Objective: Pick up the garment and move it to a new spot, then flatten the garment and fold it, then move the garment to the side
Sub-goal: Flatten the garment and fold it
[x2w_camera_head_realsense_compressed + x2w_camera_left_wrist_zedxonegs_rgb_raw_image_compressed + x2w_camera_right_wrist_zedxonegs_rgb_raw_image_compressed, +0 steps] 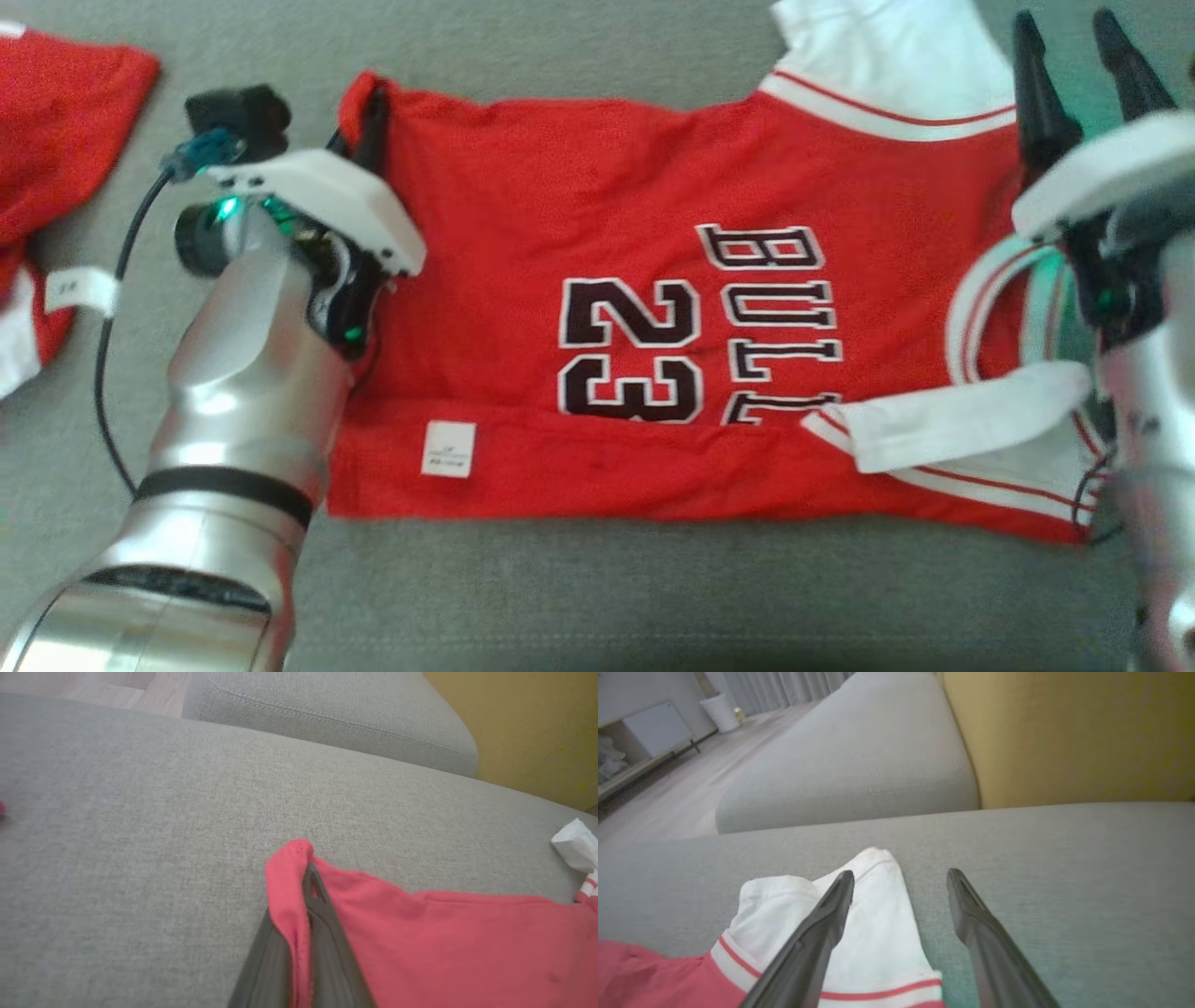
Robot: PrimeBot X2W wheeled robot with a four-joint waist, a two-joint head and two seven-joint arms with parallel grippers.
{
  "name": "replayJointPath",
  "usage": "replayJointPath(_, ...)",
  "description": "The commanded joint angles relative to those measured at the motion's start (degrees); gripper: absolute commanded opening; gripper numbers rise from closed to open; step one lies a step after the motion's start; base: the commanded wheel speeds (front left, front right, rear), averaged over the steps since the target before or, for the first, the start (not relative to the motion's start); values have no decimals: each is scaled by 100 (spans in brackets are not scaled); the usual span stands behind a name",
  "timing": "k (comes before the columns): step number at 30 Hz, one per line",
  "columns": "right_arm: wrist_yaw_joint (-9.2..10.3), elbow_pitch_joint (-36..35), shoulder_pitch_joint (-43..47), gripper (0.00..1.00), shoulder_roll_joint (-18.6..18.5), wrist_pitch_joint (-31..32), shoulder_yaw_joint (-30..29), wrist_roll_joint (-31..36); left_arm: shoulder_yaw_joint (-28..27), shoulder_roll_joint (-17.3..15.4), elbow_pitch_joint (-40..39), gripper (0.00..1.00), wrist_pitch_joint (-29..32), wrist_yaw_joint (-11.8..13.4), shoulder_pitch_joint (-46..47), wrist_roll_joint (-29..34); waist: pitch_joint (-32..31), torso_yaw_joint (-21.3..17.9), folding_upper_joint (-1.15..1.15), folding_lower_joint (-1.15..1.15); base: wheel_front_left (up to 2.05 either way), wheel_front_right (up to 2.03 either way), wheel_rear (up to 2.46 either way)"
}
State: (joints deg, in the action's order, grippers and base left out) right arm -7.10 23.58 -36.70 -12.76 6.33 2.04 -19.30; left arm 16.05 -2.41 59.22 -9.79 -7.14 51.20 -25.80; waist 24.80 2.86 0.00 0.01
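**Item:** garment (653,187), a red jersey with white sleeves and the number 23. It is spread face-up across the grey sofa cushion (597,579), with the near long edge already turned over.

**Handling (judged):** light, limp knit with no stiffness. It will sag and drag on the upholstery, and it is likely to bunch if lifted from one point only. The best holds are the doubled hem corners and the banded sleeve edges, taken as a pair.

**Left hand** (310,872): pinched tight on the far hem corner, with red cloth wrapped between its fingers.

**Right hand** (901,875): spread wide and holding nothing. It hovers over the far white sleeve (873,891), with one finger above the cloth.

**Nearby:** a second red garment (65,112) lies well apart, off to the left.
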Motion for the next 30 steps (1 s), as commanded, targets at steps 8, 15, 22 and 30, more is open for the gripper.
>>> replayJointPath(8, -39, 1714, -1538, 100, -336, 364, 563, -128, 466, -56, -75, 0, -232, -33, 497, -261, 407, 558, 0, -1, 0, 0, 0)
replayJointPath(15, -39, 2929, -2306, 100, -438, 406, 722, -85, 1183, -48, -188, 0, -284, -34, 613, -746, 504, 711, 0, -1, 0, 0, 0)
replayJointPath(22, -39, 3400, -2582, 0, -452, 193, 944, -191, 1506, -48, -4, 0, -414, -27, 675, -957, 472, 720, 0, -1, 0, 0, 0)
replayJointPath(30, -39, 2822, -2321, 0, -645, -475, 1378, -719, 1227, -258, -369, 0, -516, -22, 532, -915, 272, 609, 0, -1, 0, 0, 0)
